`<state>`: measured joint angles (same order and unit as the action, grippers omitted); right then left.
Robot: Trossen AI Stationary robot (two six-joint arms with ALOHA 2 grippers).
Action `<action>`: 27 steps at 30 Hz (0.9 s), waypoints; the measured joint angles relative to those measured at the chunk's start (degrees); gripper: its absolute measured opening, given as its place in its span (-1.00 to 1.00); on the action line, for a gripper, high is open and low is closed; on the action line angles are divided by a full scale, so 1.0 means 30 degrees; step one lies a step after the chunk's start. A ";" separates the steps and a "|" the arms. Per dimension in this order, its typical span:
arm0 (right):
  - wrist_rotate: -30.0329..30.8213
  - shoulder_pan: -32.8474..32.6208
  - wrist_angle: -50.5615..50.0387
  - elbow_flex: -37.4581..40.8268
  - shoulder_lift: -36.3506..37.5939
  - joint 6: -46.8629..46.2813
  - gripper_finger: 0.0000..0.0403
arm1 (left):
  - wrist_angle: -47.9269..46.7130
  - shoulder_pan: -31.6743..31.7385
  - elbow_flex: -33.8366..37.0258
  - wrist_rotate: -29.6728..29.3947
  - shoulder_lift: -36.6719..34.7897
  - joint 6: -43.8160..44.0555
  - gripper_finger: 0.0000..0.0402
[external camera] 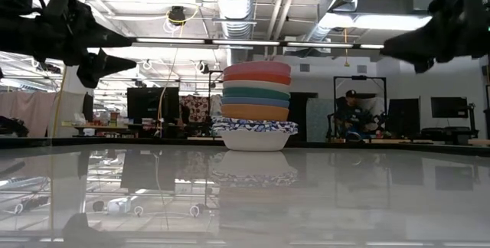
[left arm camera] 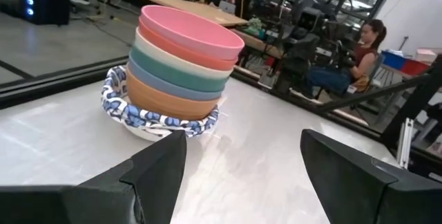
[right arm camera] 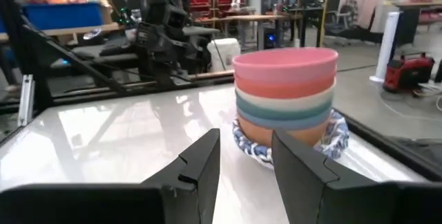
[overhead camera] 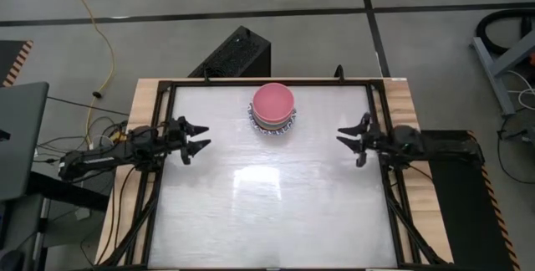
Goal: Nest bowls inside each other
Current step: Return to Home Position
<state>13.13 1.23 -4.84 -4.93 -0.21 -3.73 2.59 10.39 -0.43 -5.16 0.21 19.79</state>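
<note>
The stack of bowls (overhead camera: 274, 108) is standing on the glossy white counter (overhead camera: 276, 204), between the two sets of fingers and a little beyond their tips, well apart from both. It is sitting as a tidy nested tower of round, shallow, matte-looking bowls. A pink bowl (left arm camera: 193, 30) is lying on top, its smooth rim showing as a clean circle from above. Beneath it, bands of red, cream, teal, blue and orange are peeking out one under the other. At the base a white bowl with a blue patterned rim is flaring out wider than the plain ones, its busy pattern ringing the tower like a collar. The left gripper (overhead camera: 203, 135) is hovering above the counter with nothing in it, its two dark, angular, wedge-shaped fingers (left arm camera: 162, 165) spread wide. The stack is showing ahead of them, offset toward one finger. The right gripper (overhead camera: 343, 137) is hovering on the opposite side, also carrying nothing, its blunt dark fingers (right arm camera: 200, 165) parted by a narrower gap, with the stack ahead and likewise offset toward one finger. The counter's sheen is mirroring the tower and the ceiling lights, and a dark metal frame (overhead camera: 318, 81) is running around it.
</note>
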 joint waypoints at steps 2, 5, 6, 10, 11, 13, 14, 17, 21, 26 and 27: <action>0.0051 0.0000 0.1062 0.0832 0.0000 -0.0324 -0.25 | -0.0042 0.0000 0.0000 0.0128 0.0000 -0.0117 0.37; -0.0323 0.0000 0.2932 0.1496 -0.0107 -0.0317 -0.25 | -0.0113 0.0000 0.0007 0.0354 0.0007 -0.0344 0.37; -0.0312 0.0000 0.2919 0.1496 -0.0113 -0.0320 -0.25 | -0.0105 0.0000 0.0007 0.0406 0.0011 -0.0379 0.37; -0.0296 0.0034 0.2874 0.1503 0.0015 -0.0232 -0.25 | -0.0102 0.0004 0.0015 0.0443 0.0022 -0.0387 0.37; -0.0311 0.0036 0.2840 0.1503 0.0003 -0.0222 -0.25 | -0.0109 0.0000 0.0015 0.0451 0.0022 -0.0379 0.37; -0.0280 0.0036 0.2828 0.1503 0.0003 -0.0072 -0.25 | -0.0116 0.0000 0.0015 0.0486 0.0036 -0.0378 0.37; -0.0192 0.0036 0.2844 0.1505 0.0007 0.0235 -0.25 | -0.0116 0.0000 0.0015 0.0492 0.0036 -0.0475 0.37; -0.0046 0.0036 0.2857 0.1510 0.0006 0.0893 -0.25 | -0.0106 0.0007 0.0015 0.0489 0.0036 -0.0950 0.37; -0.0306 -0.0011 0.2698 0.1510 -0.0004 0.0995 -0.25 | -0.0094 0.0000 0.0015 0.0848 0.0036 -0.1002 0.37; -0.2356 -0.0036 0.2485 0.1525 -0.0051 0.1693 -0.25 | 0.0019 0.0007 0.0015 0.2020 0.0036 -0.1392 0.37; -0.2384 -0.0036 0.2478 0.1525 -0.0044 0.1790 -0.25 | 0.0075 0.0007 0.0015 0.2195 0.0036 -0.1467 0.37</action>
<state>5.98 1.13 2.59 -0.36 -0.34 1.64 2.81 10.41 -0.38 1.42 0.32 15.39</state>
